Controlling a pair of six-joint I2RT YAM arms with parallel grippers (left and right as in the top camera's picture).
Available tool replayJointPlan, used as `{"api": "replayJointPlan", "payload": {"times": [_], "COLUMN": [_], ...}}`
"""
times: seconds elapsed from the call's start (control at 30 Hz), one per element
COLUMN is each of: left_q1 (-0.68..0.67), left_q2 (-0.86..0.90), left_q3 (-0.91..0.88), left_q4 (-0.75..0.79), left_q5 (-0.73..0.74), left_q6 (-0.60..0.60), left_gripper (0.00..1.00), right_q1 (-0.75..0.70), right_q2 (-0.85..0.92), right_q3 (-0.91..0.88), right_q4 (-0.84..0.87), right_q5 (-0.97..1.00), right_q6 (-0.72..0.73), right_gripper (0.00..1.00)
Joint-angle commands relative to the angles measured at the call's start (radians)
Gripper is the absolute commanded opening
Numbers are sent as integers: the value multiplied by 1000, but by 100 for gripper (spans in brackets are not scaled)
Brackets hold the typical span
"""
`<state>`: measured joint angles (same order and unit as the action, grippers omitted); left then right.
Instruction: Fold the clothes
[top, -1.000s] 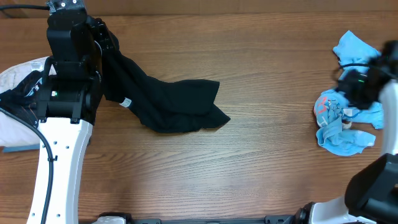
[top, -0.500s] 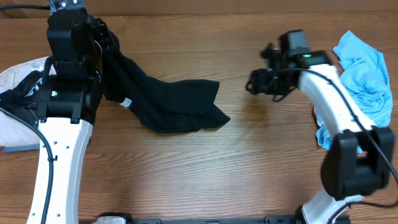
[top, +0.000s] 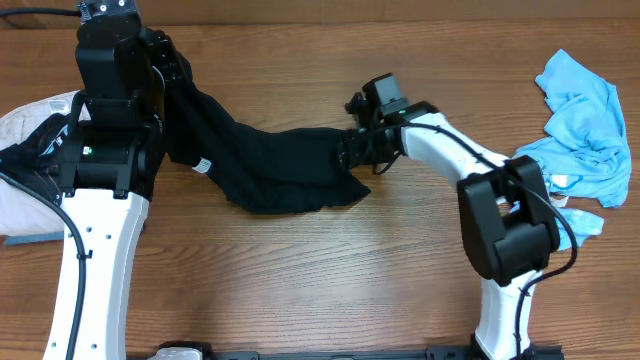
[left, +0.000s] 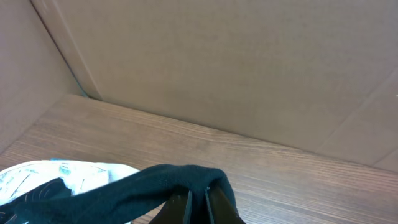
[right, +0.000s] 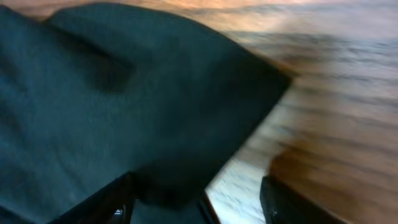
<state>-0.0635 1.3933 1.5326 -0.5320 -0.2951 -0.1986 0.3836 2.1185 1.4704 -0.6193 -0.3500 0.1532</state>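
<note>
The left end effector (left: 198, 203) pinched the clothes (top: 285, 172), the right end effector (right: 199, 200) hung spread at their far corner; nothing was folded.

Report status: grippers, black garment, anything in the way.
Left gripper shut on the plain black soft garment, one end lifted. Right gripper open over its opposite corner. Crumpled light blue shirt lies apart, far right; nothing blocking.
</note>
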Motion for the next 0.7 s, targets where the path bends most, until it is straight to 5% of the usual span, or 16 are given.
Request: {"api": "replayJointPlan", "payload": {"times": [0.0,0.1,0.2,0.67], "left_q1": [3,3,3,4], "left_q2": [-8,-8,-8,-8], "left_q3": [28,28,28,28], "left_q4": [4,2,0,-7], "left_q5": [8,8,8,7], "left_q6": [16,16,19,19], "left_gripper": [9,9,9,9], "right_q1": [9,10,10,-105], "right_q2": [0,1,1,-106], "right_q3": [2,2,2,31], "right_q4": [50,71,64,-90], "right_q5": [-13,-32,-37,-11], "right_q6": [58,58,57,56], "right_gripper": [55,38,4,4]}}
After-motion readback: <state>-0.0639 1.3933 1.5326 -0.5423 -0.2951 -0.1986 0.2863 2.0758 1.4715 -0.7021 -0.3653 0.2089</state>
